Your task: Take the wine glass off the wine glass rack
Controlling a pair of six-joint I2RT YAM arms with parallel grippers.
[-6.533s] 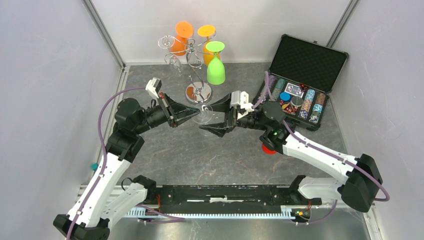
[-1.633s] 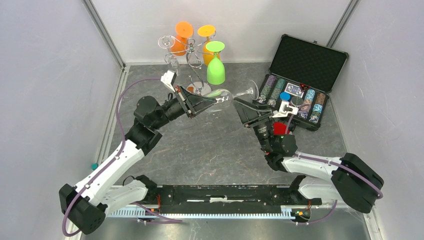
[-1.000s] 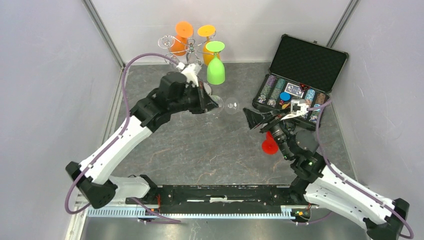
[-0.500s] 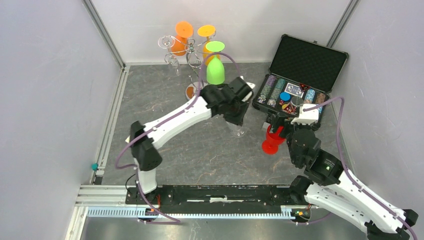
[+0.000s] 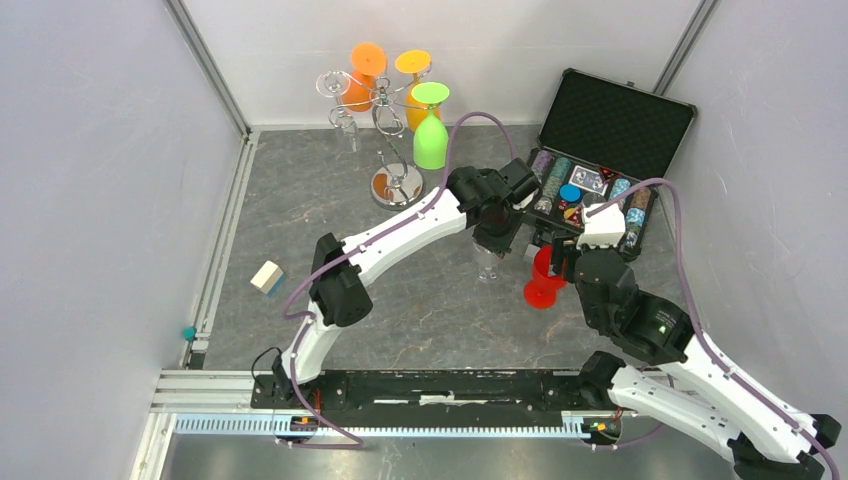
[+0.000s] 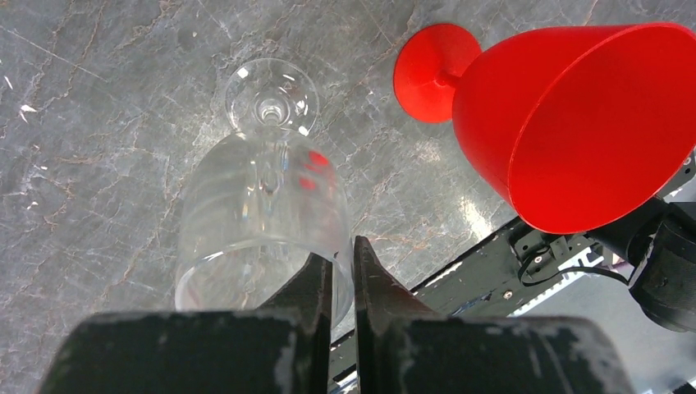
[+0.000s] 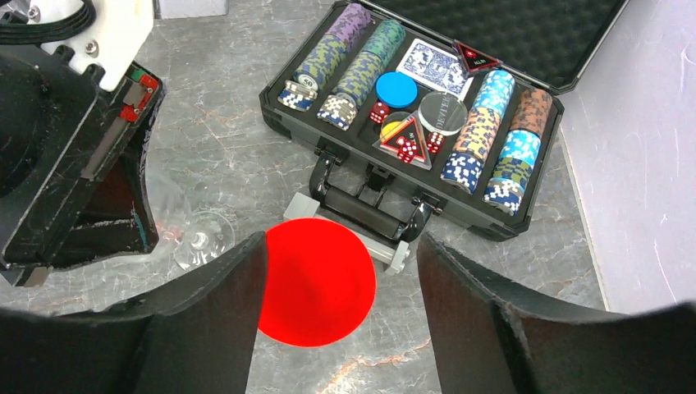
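A clear wine glass (image 5: 487, 262) stands upright, foot down, right of the silver wine glass rack (image 5: 392, 120). My left gripper (image 5: 497, 228) reaches down from above and is shut on its rim. In the left wrist view the fingers (image 6: 318, 283) pinch the glass wall, and the wine glass (image 6: 263, 205) has its foot at or just above the table. My right gripper (image 5: 557, 252) is open above an upright red glass (image 5: 540, 282). In the right wrist view the red glass (image 7: 316, 279) lies between the spread fingers (image 7: 213, 312) of my right gripper (image 7: 341, 250).
The rack holds a green glass (image 5: 431, 130), two orange glasses (image 5: 362, 75) and a clear one (image 5: 336, 85). An open poker chip case (image 5: 600, 170) is at the right, close behind the red glass. A small beige block (image 5: 266, 276) lies at the left.
My left arm has swung right from beside the rack and brought the clear glass down upright next to the red glass. My right gripper has moved over the red glass.
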